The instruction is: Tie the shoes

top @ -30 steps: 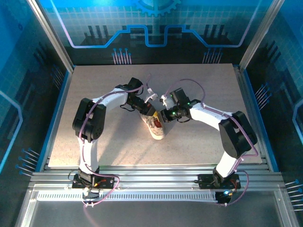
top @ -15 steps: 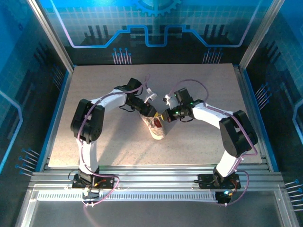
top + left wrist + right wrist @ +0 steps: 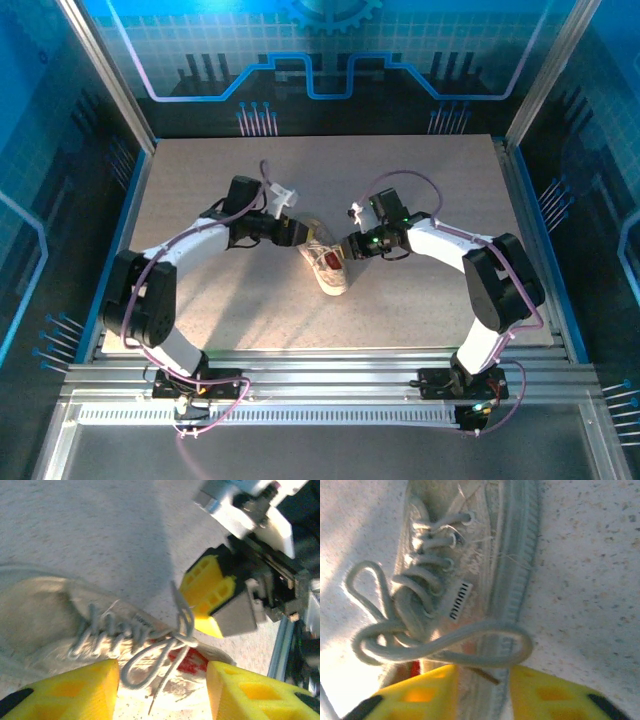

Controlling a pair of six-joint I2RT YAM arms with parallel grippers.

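The sneaker (image 3: 328,268) lies on the worktop (image 3: 430,190) between the two claws, straight ahead of each. Its laces (image 3: 427,562) already show a bow. There is a knot (image 3: 395,630) over the tongue, a short loop (image 3: 362,582) off to the left of the right claw (image 3: 482,692), and a long loop (image 3: 515,645) just in front of that claw's fingertips.

The right claw stands partly spread and pinches nothing. The left claw (image 3: 162,690) is likewise about half spread; the bow sits just ahead of the gap between its fingers, but it grips no lace.

The tying itself looks essentially done. The knot appears slack and the loops uneven, so what probably remains is snugging the bow and backing both claws off.
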